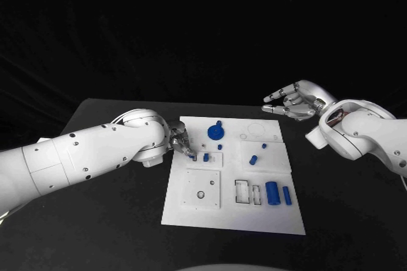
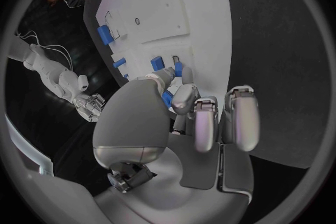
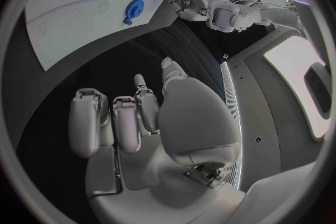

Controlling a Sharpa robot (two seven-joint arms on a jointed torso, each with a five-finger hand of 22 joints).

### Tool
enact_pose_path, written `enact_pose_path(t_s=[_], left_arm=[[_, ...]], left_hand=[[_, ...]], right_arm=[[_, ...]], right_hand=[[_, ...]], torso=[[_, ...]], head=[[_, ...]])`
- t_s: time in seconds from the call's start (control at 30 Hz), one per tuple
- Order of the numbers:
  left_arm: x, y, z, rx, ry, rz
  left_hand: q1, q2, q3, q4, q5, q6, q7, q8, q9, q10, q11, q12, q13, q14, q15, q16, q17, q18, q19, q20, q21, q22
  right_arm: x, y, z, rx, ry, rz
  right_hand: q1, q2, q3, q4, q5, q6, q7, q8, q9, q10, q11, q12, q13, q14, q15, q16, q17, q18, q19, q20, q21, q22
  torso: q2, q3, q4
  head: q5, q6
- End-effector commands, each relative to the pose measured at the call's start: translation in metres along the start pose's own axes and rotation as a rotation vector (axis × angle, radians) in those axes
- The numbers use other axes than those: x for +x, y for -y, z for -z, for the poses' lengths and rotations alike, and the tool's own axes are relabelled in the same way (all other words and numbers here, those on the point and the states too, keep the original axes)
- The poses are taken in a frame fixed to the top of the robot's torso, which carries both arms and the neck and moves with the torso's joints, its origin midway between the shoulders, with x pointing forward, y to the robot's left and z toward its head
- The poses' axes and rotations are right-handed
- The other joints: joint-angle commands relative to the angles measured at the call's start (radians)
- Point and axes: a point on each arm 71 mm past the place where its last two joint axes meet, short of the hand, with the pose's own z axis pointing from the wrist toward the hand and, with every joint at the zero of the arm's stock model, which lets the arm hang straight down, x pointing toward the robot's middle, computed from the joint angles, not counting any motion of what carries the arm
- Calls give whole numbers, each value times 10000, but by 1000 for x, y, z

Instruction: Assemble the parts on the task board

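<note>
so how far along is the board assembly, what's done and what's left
Looks early. Possibly done: the blue gear sits at the task board's far end, though I can't tell if it is seated. In hand: the left hand has its fingertips at a small blue part near the board's left edge. Left: the blue cylinders and small pegs lie loose. The right hand hovers, holding nothing.

No legible text or markings.

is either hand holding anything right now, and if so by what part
The right hand holds nothing, fingers apart above the table. The left hand has its fingertips at a small blue part on the task board; a grip cannot be told.
</note>
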Motion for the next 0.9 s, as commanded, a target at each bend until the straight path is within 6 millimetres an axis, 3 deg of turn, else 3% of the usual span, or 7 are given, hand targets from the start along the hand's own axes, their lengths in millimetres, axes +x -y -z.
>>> enact_pose_path(t_s=[0.03,0.9], left_arm=[[3,0,0,-174,-310,-335],[6,6,-3,-222,-206,-339]], left_hand=[[100,42,1292,-1228,67,74,-59,51,14,53,4,41,-13,1051,-7,31,2634,-105,500,-3,35,1079],[60,22,1359,-1243,78,86,-59,60,23,75,4,70,23,1051,-7,31,2634,-108,504,-3,40,1088]], right_arm=[[2,-1,0,-111,-158,70],[2,-1,0,-127,-172,56]], right_hand=[[-61,59,-71,7,-4,-28,-39,36,17,-79,-4,-55,749,703,-32,-66,1091,97,-69,-8,-54,-13],[-61,59,-71,7,-4,-28,-39,36,17,-79,-4,-55,749,703,-32,-66,1091,97,-69,-8,-54,-13]], torso=[[-2,-3,5],[0,2,5]], head=[[2,-12],[-31,-39]])
